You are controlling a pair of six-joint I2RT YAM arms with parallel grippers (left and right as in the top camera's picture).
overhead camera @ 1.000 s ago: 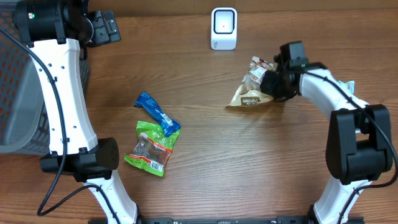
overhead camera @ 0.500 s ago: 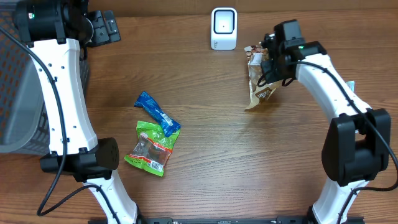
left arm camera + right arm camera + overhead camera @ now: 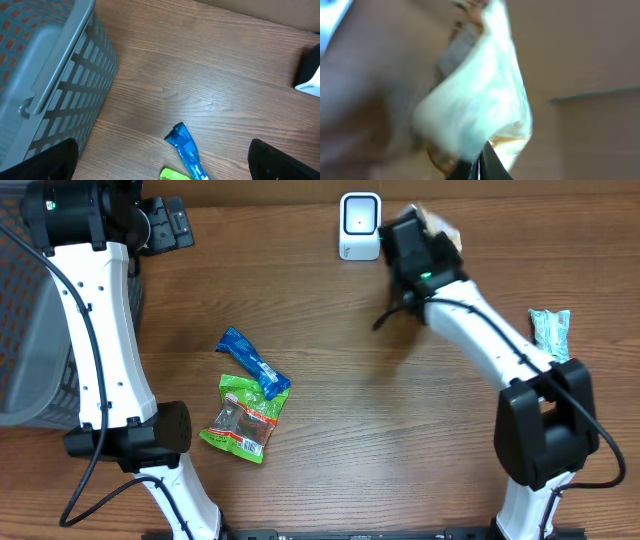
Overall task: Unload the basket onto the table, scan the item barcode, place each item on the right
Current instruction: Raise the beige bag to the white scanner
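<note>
The item, a tan and white snack bag (image 3: pixel 440 226), hangs off the table just right of the white barcode scanner (image 3: pixel 360 225). My right gripper (image 3: pixel 427 238) is shut on it. In the right wrist view the bag (image 3: pixel 480 100) is a blur filling the middle, pinched at its lower edge by my right gripper (image 3: pixel 480 167). My left gripper (image 3: pixel 165 225) rests at the far left corner, open. In its wrist view my left gripper (image 3: pixel 165 159) holds nothing, and a corner of the scanner (image 3: pixel 310 75) shows at the right edge.
A blue packet (image 3: pixel 252 362) and a green packet (image 3: pixel 243 415) lie left of centre; the blue packet (image 3: pixel 187 150) also shows in the left wrist view. A teal packet (image 3: pixel 550 330) lies at the right. A grey mesh basket (image 3: pixel 25 330) stands at the left edge.
The right arm has lifted the snack bag off the table and swung it back, to beside the scanner. The left arm has not moved.
</note>
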